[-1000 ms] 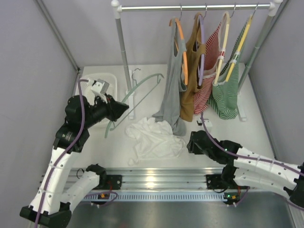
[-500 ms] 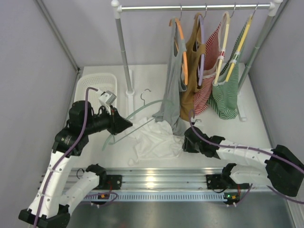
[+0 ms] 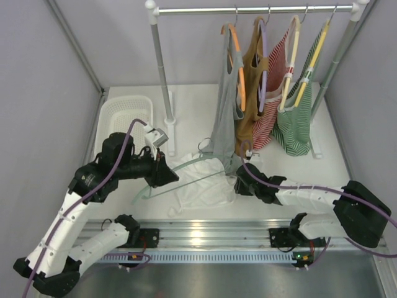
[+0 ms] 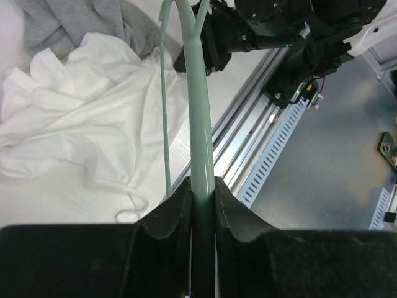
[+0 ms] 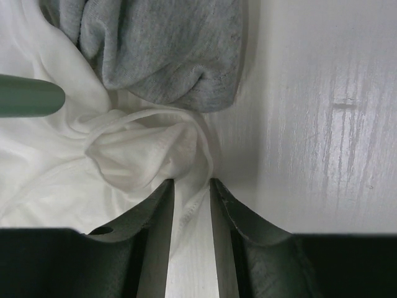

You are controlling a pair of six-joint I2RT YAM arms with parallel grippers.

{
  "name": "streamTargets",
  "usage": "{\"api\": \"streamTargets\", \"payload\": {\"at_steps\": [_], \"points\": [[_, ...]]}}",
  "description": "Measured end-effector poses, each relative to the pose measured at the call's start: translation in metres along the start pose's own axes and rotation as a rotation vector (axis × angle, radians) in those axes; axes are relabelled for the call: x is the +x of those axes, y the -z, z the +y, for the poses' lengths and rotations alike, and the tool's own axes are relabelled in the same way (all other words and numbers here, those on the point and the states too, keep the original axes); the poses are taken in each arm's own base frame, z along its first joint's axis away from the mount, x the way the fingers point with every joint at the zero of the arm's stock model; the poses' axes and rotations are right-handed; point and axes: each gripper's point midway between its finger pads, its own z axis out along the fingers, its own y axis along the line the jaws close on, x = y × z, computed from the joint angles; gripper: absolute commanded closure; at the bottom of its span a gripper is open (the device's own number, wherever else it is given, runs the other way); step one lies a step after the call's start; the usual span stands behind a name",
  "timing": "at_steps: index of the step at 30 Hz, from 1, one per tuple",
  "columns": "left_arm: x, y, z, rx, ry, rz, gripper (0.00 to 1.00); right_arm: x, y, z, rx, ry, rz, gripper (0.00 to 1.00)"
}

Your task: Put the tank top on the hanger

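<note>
From above, I see the left arm has swung the thin pale sage-green hanger (image 3: 195, 162) away from the white slatted plastic basket (image 3: 124, 115) at 10 o'clock. The hanger now lies across the crumpled, thin white tank top (image 3: 198, 189) at table centre. The left gripper (image 3: 166, 175) is clamped on the hanger's arm. The right gripper (image 3: 239, 184) has come in from 4 o'clock to the top's 3 o'clock edge. I judge that hanger and garment are finally together and threading can begin. Room is tight at 12 o'clock, where the hanging grey tank top (image 3: 222, 127) drapes onto the table. The metal rail (image 3: 205, 234) bounds 6 o'clock.

On the left wrist camera, the left gripper (image 4: 201, 192) has its jaws pressed on the hanger (image 4: 200, 124) with no gap. The tank top (image 4: 80, 124) spreads at 9 o'clock and the table edge falls away at 3 o'clock.

On the right wrist camera, the right gripper (image 5: 191, 186) has its jaws narrowly apart astride a hemmed fold of the tank top (image 5: 142, 155). I cannot tell whether they have bitten yet. The hanger's tip (image 5: 28, 96) sits at 9 o'clock and the grey hem (image 5: 173, 49) crowds 12. The bare white table (image 5: 322, 124) lies open at 3 o'clock, my cleanest direction for pulling the fabric.
</note>
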Motion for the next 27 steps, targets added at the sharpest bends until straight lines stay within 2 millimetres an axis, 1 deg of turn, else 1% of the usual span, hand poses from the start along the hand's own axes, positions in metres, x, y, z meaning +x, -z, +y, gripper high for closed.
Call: {"api": "streamTargets", "payload": {"at_steps": [2,4,6,12,20,23,27], "points": [[0.003,-0.001,0.002,-0.015,-0.002,0.019,1.00,0.000,0.000,0.000,0.002,-0.002,-0.001,0.69],[0.005,-0.001,0.003,-0.023,-0.004,0.028,1.00,0.000,0.001,-0.001,0.003,-0.007,-0.002,0.66],[0.007,-0.002,0.005,-0.035,-0.003,0.040,1.00,0.001,0.003,-0.004,0.004,-0.009,-0.004,0.65],[0.010,-0.006,0.009,-0.049,0.000,0.064,1.00,0.005,0.010,-0.013,0.018,-0.006,0.005,0.64],[0.011,-0.010,0.011,-0.052,0.004,0.080,1.00,0.003,0.007,-0.011,0.020,-0.005,-0.002,0.64],[0.011,-0.010,0.011,-0.052,0.003,0.082,1.00,0.002,0.007,-0.011,0.022,-0.006,-0.005,0.63],[0.011,-0.011,0.011,-0.052,0.003,0.083,1.00,0.004,0.011,-0.016,0.035,0.001,0.004,0.64]]}}
